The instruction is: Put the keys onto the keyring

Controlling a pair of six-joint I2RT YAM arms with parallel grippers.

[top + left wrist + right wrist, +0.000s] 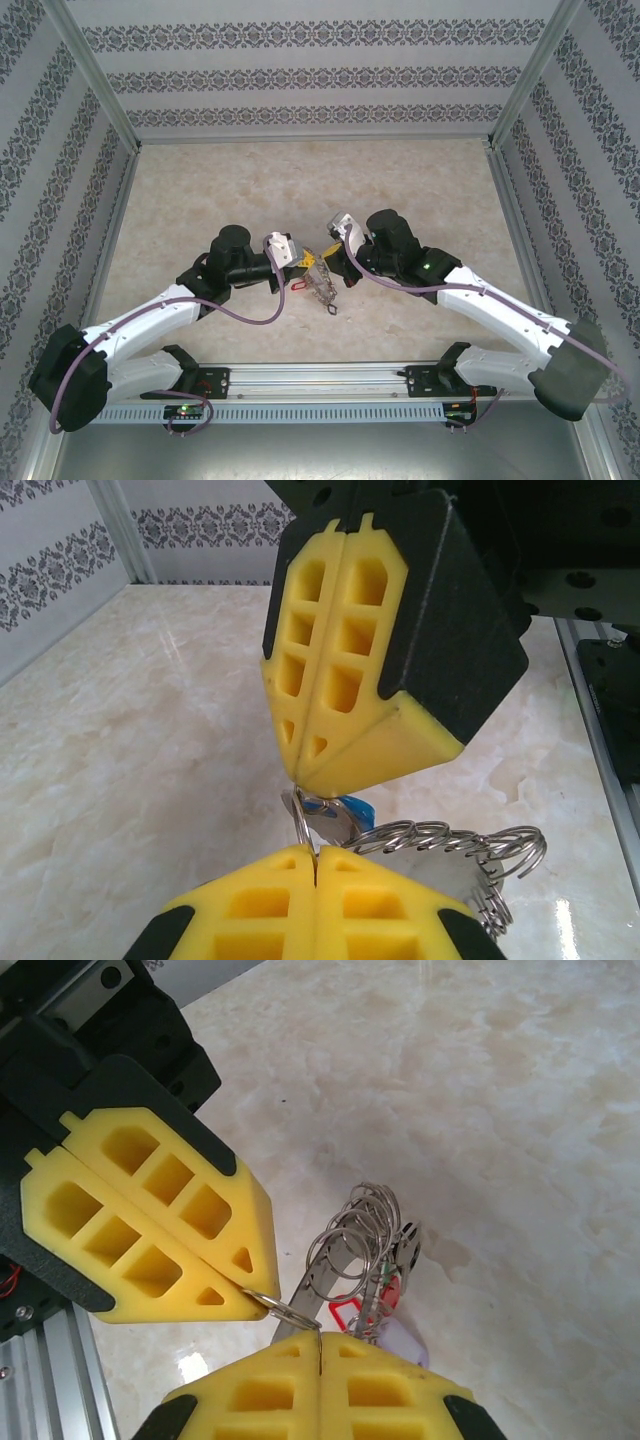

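Cream marble-patterned tabletop fills the floor of a booth whose walls carry banded grey wallpaper, and the 2 arms meet nose to nose just below its centre. The left gripper has its yellow fingers pressed together on a small split ring. The right gripper, coming in from 12 o'clock in the left wrist view, is likewise closed, its tip nipping the same ring from the other side. From that pinch the keyring trails toward 3 o'clock as a run of overlapping wire loops, with a blue tag tucked just behind the ring. In the right wrist view the loops rise toward 1 o'clock, with a red tag and silver keys beside them. From above, the bunch hangs at 6 o'clock from the fingers, off the table as far as I can tell. The risk, to my eye, is the thin wire slipping out of a foam seam if either arm twists or pulls, dropping the bunch. Pulling apart unevenly could also snag a coil on a neighbouring loop rather than open it for threading.
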